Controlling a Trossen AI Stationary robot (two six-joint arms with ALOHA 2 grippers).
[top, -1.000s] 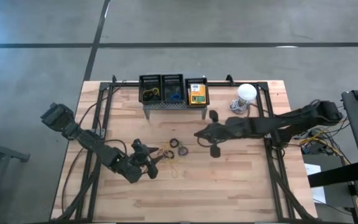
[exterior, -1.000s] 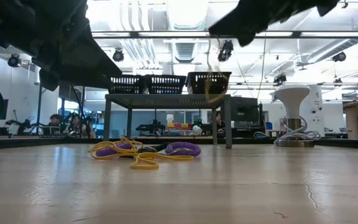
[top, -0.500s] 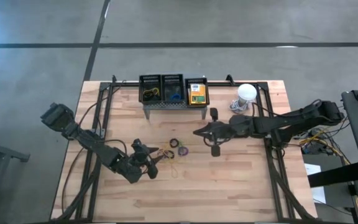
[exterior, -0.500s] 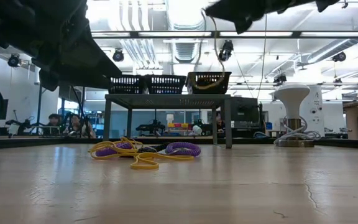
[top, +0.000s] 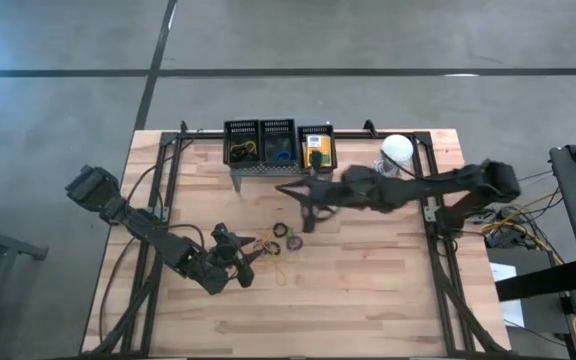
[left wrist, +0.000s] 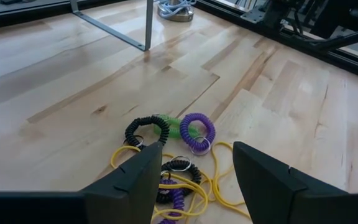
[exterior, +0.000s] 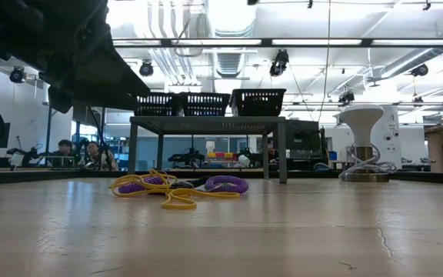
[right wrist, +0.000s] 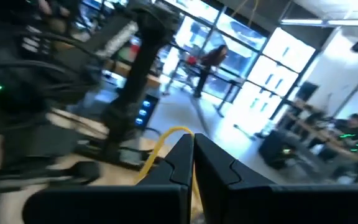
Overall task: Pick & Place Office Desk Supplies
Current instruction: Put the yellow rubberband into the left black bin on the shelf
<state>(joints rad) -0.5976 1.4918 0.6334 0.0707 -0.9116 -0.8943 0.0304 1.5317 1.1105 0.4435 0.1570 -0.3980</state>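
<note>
A tangle of rubber bands point(top: 276, 243) lies on the table's middle: yellow loops, purple and black coils, some green point(left wrist: 179, 134) point(exterior: 177, 189). My left gripper point(top: 250, 260) point(left wrist: 197, 148) hovers open just left of it, fingers astride the nearest loops. My right gripper point(top: 282, 189) point(right wrist: 192, 148) is high up near the stand's front, shut on a yellow rubber band point(right wrist: 165, 133). The grey stand point(top: 276, 168) carries three black baskets; a yellow-and-green box point(top: 316, 148) lies in the right one, bands in the other two. My right gripper pinches the yellow rubber band between its two shut fingers. A short arc of the band point(right wrist: 157, 142) comes out beside the fingertips point(right wrist: 180, 155) and runs down behind them. The band is lifted clear of the table; how much hangs below is hidden.
A white dome with a cable point(top: 396, 150) point(exterior: 361, 123) stands at the far right of the table. The stand's legs point(exterior: 281, 158) rise behind the bands. Bare wood spreads along the near side point(top: 368, 290). People sit in the room beyond the table point(exterior: 68, 150).
My right gripper has stayed shut on the yellow band and swung from the table's middle toward the far left, up to the stand, turning as it went. It and the dangling band have risen out of the low view. The bands on the table have not moved.
</note>
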